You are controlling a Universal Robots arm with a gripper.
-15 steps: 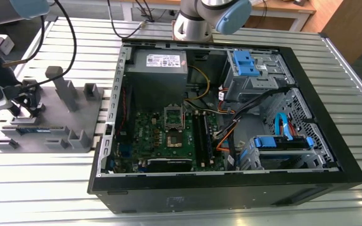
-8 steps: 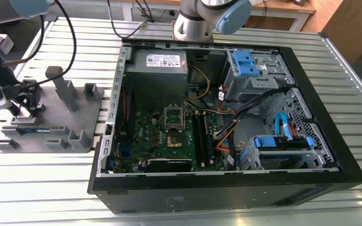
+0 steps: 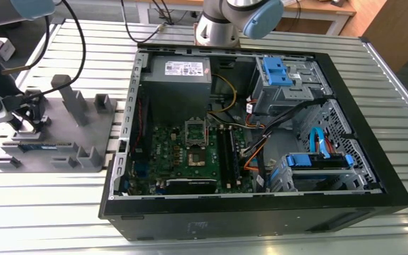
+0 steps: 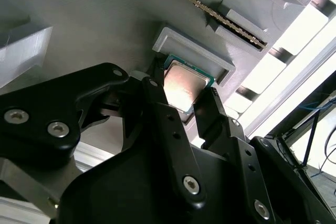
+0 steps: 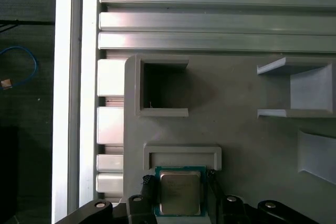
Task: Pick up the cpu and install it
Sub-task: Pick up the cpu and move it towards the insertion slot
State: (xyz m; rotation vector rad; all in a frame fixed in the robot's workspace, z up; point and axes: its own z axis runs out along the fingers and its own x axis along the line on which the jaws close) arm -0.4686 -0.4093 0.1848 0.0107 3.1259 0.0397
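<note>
Second wrist view shows the cpu (image 4: 185, 80) lying flat, metal lid up, on the grey fixture plate (image 4: 94, 19). One edge is butted against a raised U-shaped stop (image 4: 194, 51). The stop evidently locates the chip squarely, so that it can be taken from a known position. The hand (image 4: 182, 94) straddles the chip. Its two black fingers (image 4: 157, 95) stand at opposite side edges and appear clenched on it, gripping by the rim so that the lid and the underside contacts are spared. Whether the chip has left the plate cannot be told. A memory stick (image 4: 220, 19) stands on edge in its own slot, beyond the stop.

First wrist view agrees: the cpu (image 5: 180, 195) sits centred in the hand (image 5: 180, 186), just beside the stop (image 5: 182, 153) on the fixture plate (image 5: 236, 124).

Exterior view places the hand (image 3: 25, 125) at the left of the frame, low over the fixture plate (image 3: 55, 143), which rests on the slatted worktop (image 3: 48, 212). The open computer case (image 3: 374, 159) lies at frame centre, well apart. The socket (image 3: 195, 151) on its board is judged the chip's destination. Installation has not begun.
</note>
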